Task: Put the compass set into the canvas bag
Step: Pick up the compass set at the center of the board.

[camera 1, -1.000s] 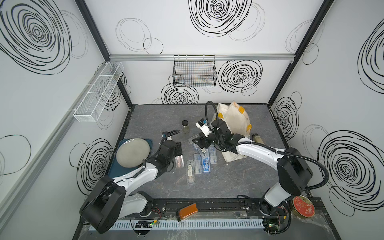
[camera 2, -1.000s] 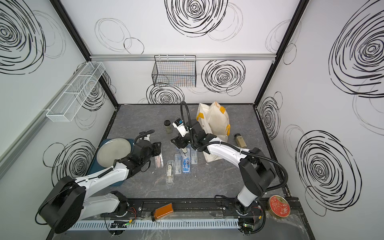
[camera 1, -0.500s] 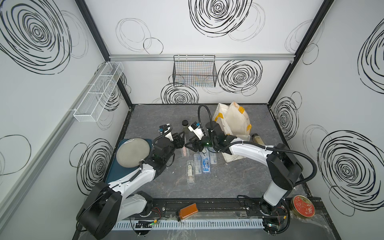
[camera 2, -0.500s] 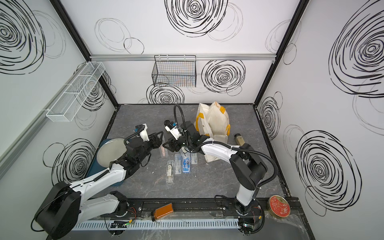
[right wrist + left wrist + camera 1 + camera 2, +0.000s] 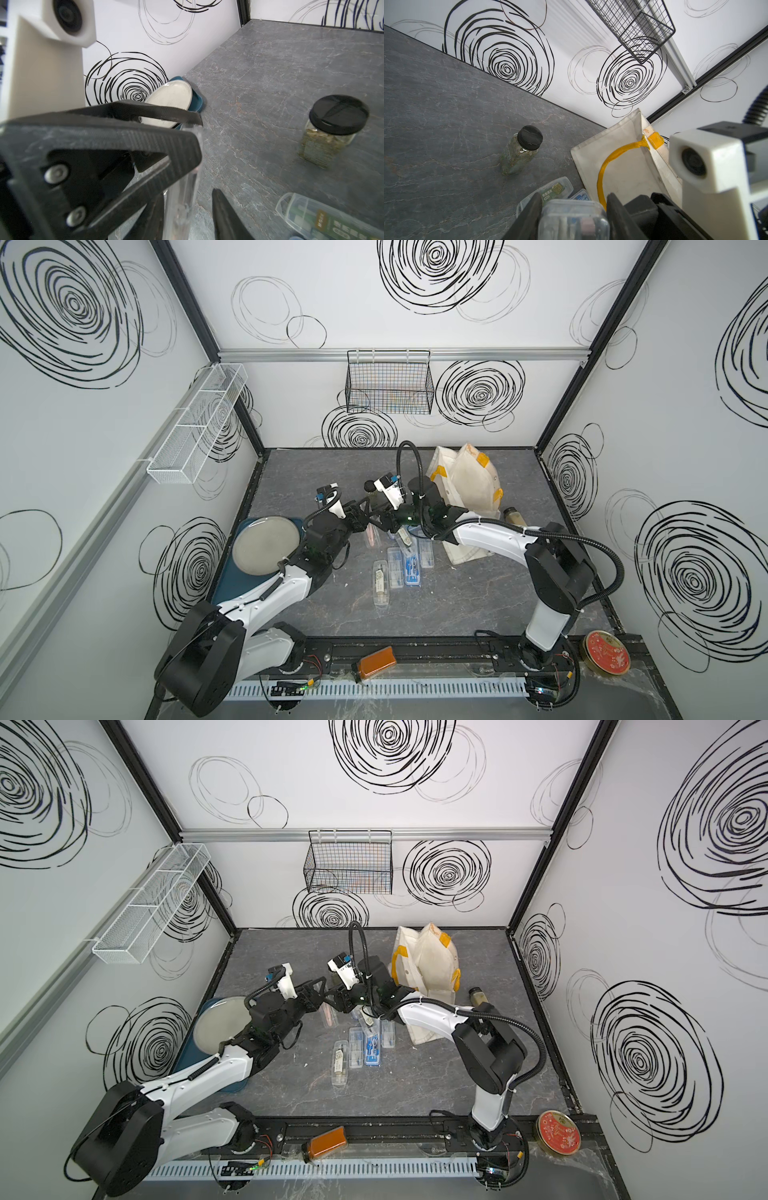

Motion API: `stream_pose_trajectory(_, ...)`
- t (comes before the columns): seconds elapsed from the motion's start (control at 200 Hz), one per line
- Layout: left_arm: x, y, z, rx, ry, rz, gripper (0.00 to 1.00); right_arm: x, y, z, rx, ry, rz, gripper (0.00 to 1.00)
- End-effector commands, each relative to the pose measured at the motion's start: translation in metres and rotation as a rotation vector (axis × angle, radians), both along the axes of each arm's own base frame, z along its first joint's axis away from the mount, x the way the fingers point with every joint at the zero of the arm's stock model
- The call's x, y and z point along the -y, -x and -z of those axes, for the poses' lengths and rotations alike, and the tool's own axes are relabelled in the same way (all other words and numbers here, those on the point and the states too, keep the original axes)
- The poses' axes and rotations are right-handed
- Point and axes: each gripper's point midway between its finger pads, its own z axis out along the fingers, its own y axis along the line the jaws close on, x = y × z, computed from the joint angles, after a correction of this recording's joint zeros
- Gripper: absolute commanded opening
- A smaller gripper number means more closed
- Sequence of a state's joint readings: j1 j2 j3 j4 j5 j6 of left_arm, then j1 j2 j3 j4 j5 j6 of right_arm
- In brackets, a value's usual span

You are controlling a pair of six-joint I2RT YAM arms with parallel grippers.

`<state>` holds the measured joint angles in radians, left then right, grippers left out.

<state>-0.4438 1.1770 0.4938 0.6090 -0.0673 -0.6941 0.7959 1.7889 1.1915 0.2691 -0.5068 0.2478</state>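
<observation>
We are seeing a grey marbled table (image 5: 457, 605) carrying a blue tray (image 5: 224, 585) at its left edge, a bag (image 5: 469, 485) at the back right, a bottle (image 5: 513, 516) just beside it, an upright jar (image 5: 521, 151), and clear cases (image 5: 395, 570) clustering mid-table.

- A robotics lab test cell: white wall panels (image 5: 436, 323) scribbled with black spirals box it in between black frame posts (image 5: 187, 298).
- Two white robot arms, left (image 5: 270, 593) and right (image 5: 490, 533), stand on a base rail (image 5: 415, 652) at the front of a grey stone-look tabletop (image 5: 457, 605).
- Bare circuit boards (image 5: 291, 689) and a slotted cable duct (image 5: 395, 688) sit exposed.
- A black wire basket (image 5: 388, 381) hangs from an aluminium wall rail (image 5: 498, 353).
</observation>
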Motion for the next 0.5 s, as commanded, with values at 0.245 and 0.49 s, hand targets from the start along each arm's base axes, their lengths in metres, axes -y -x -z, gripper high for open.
stream_pose_trajectory(0.245,0.0014,-0.0059,-0.0298,0.097,0.083,0.002,0.45,-0.0107,-0.0037,-0.0201,0.000,-0.068,-0.007,0.22)
stream_pose_trajectory(0.49,0.0001,-0.0070,-0.0292,0.092,0.093,0.000,0.65,-0.0091,-0.0103,-0.0229,0.004,-0.064,0.026,0.16)
